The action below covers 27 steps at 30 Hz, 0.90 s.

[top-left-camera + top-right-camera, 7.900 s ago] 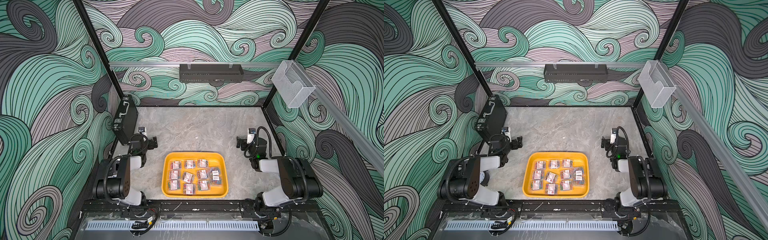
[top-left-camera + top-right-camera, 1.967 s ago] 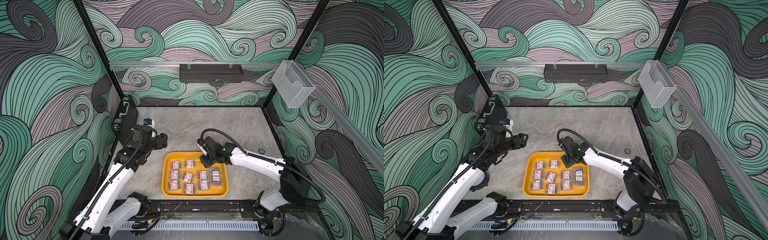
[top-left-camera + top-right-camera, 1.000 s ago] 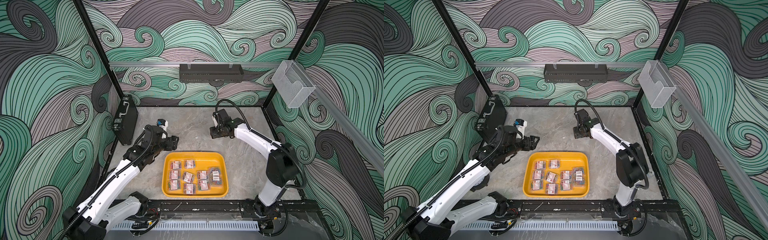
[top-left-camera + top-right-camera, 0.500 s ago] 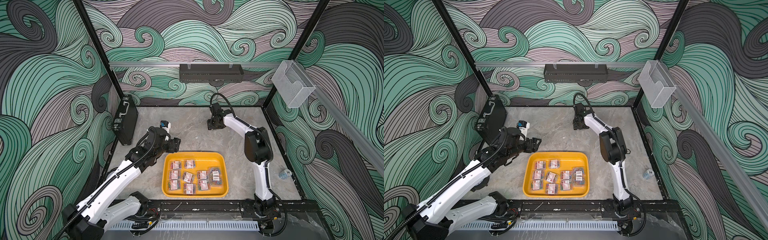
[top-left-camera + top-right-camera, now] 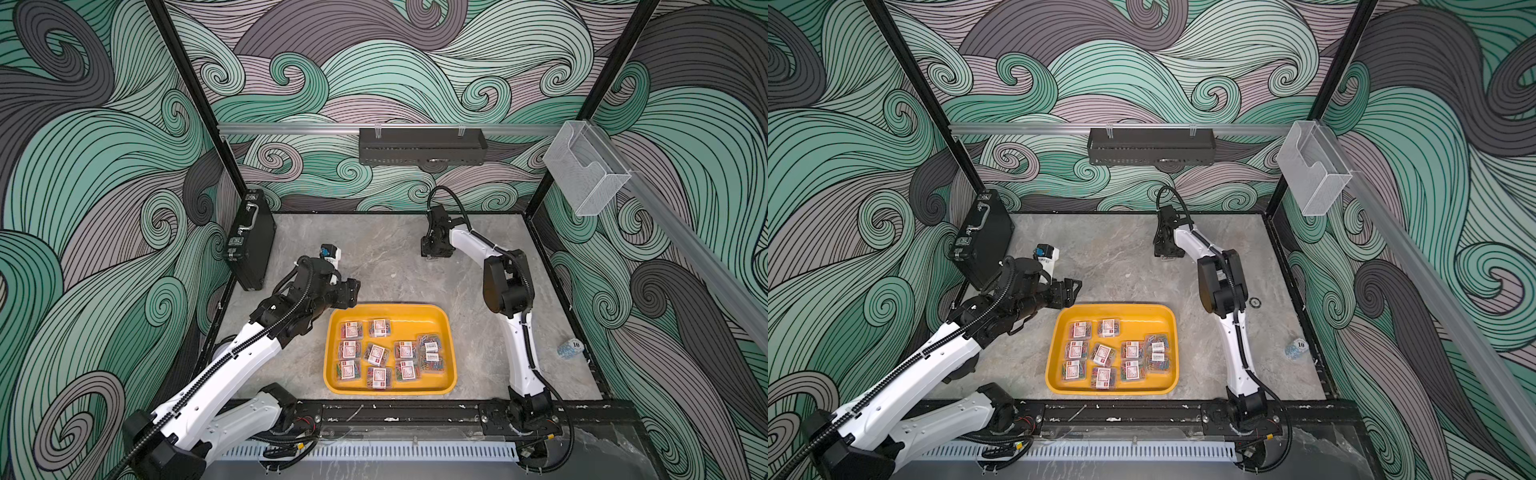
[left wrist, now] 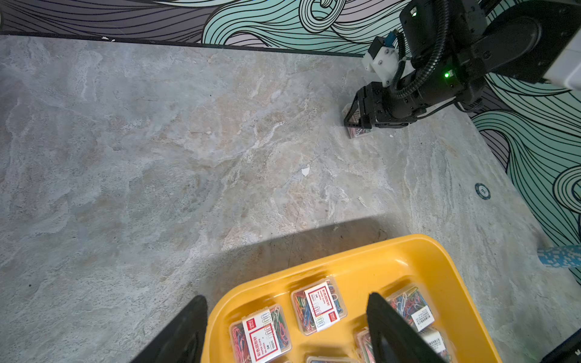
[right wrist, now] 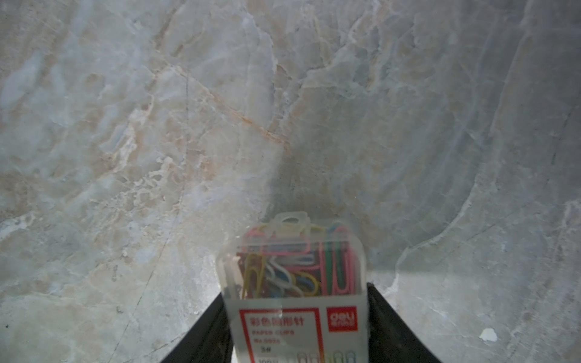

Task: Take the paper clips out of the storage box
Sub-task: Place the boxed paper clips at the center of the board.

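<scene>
The tray (image 5: 390, 308) is shallow, yellow-orange, with rounded corners and a raised rim. It lies on the grey marbled desk (image 5: 386, 270) near the front edge. About ten clip boxes (image 5: 376, 354) lie flat in it in loose rows, leaving its far right corner bare. Each is small and of clear plastic, packed with clips in pink, yellow, blue, green and red. Most carry a white label with a red frame, and two at the right side show barcode stickers instead.

The left tool (image 6: 287, 330) hangs over the tray's far left corner, its fingers spread wide with nothing between them.

The right tool (image 7: 295, 298) is low at the back of the desk, well apart from the tray. It is clenched on one clip box (image 7: 295, 276), which the left wrist view shows down at the desk surface. That box's lid tab points away from the tool and its red-framed label faces the wrist camera.
</scene>
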{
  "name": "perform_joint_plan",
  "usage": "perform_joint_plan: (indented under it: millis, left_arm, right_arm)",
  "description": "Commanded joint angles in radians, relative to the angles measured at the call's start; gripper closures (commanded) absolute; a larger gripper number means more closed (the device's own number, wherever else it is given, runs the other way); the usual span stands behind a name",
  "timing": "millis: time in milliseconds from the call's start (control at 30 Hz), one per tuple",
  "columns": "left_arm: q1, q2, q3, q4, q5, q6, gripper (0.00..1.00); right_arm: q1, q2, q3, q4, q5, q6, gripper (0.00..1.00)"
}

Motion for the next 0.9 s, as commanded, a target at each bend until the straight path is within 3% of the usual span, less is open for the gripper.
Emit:
perform_joint_plan:
  millis: [0,533,867]
  left_arm:
    - [-0.013,-0.006,0.007,-0.042,-0.018,-0.003,0.22]
    - [-0.022,-0.001,0.020,-0.088,-0.041,-0.005,0.22]
    - [-0.028,0.011,0.020,-0.076,-0.044,-0.009,0.22]
  right_arm:
    - [-0.003,0.010,0.027,-0.018,-0.009,0.027,0.38]
    - [-0.007,0.030,0.054,-0.019,-0.002,0.029,0.36]
    - [-0.004,-0.084,-0.019,-0.003,0.010,-0.027,0.33]
